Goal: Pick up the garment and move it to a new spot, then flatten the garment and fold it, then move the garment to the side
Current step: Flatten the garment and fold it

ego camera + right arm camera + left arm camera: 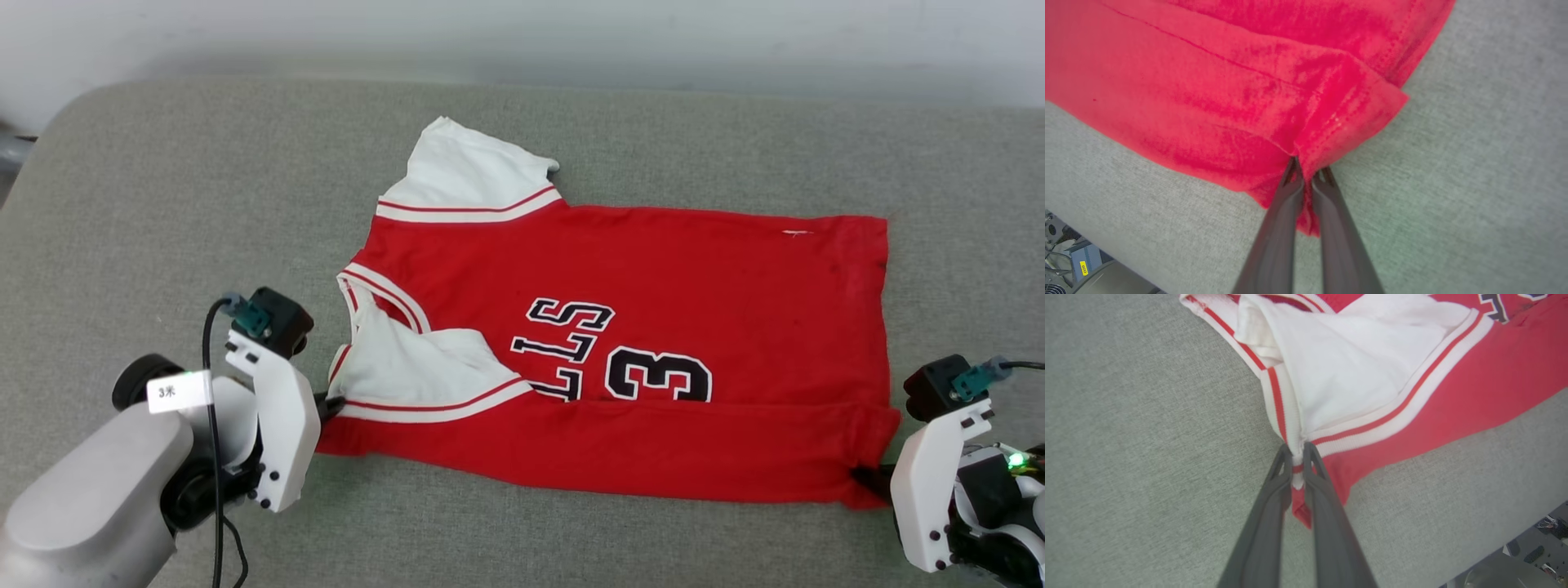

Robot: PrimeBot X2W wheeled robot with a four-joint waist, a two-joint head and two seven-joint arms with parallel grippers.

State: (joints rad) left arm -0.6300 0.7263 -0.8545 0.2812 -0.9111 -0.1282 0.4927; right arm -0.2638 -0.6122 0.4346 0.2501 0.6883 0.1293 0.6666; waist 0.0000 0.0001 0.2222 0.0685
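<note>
The garment, a red jersey with white sleeves and a black "3", lies sideways on the grey cushion, neck toward the left, its near long edge folded over the lettering. My left gripper is shut on the garment where the striped armhole trim meets the near sleeve; cloth is pinched between the dark fingers. My right gripper is shut on the garment at its near hem corner, with the red fold bunched between the fingers.
A grey fabric cushion bears the garment, with bare room at the left, back and right. Its near edge drops to a floor with clutter. A pale wall runs behind.
</note>
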